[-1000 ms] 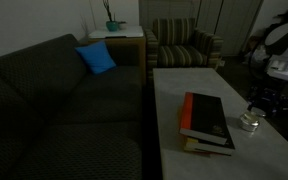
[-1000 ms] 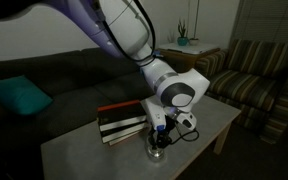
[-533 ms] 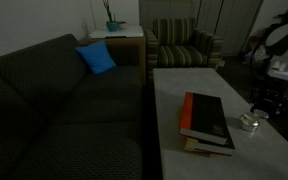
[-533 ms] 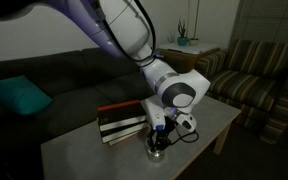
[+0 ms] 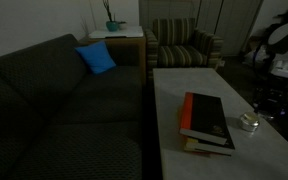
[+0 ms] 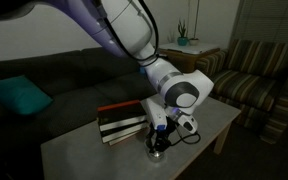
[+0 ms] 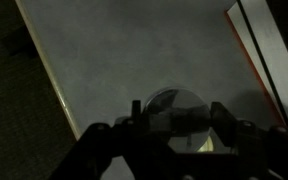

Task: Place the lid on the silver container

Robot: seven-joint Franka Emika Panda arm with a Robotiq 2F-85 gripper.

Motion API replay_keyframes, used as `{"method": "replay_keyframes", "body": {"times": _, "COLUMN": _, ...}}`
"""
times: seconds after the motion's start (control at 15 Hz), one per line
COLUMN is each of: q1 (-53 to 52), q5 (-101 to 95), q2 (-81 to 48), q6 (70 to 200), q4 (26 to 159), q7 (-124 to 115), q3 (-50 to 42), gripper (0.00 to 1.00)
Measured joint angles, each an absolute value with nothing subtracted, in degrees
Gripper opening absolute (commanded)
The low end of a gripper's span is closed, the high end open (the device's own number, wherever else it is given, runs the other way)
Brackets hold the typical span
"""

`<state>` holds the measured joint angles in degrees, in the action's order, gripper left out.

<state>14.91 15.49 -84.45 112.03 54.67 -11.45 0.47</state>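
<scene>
Pinching the lid (image 7: 174, 99) — gripper (image 7: 176, 110) closed; above silver container (image 6: 157, 153)

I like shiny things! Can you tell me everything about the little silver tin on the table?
The silver container is a small, short, round tin that looks like shiny metal. It stands upright on the pale table, beside the stacked books, apart from them. The tool hangs right above it; whether they touch is too dark to tell.
</scene>
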Motion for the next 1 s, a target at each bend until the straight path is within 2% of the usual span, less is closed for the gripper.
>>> {"method": "replay_keyframes", "body": {"times": 0.33, "q1": 14.50, "q5": 15.52, "q2": -84.46, "q6": 113.32, "q4": 54.68, "q7": -14.79, "q3": 0.47, "gripper": 0.44}}
{"method": "replay_keyframes", "body": {"times": 0.8, "q1": 11.37, "q5": 15.52, "q2": -84.58, "q6": 125.47, "q4": 55.39, "q7": -29.34, "q3": -1.36, "gripper": 0.44}}
{"method": "replay_keyframes", "body": {"times": 1.0, "q1": 10.12, "q5": 15.52, "q2": -84.60, "q6": 126.91, "q4": 56.03, "q7": -34.61, "q3": -2.51, "gripper": 0.44}}
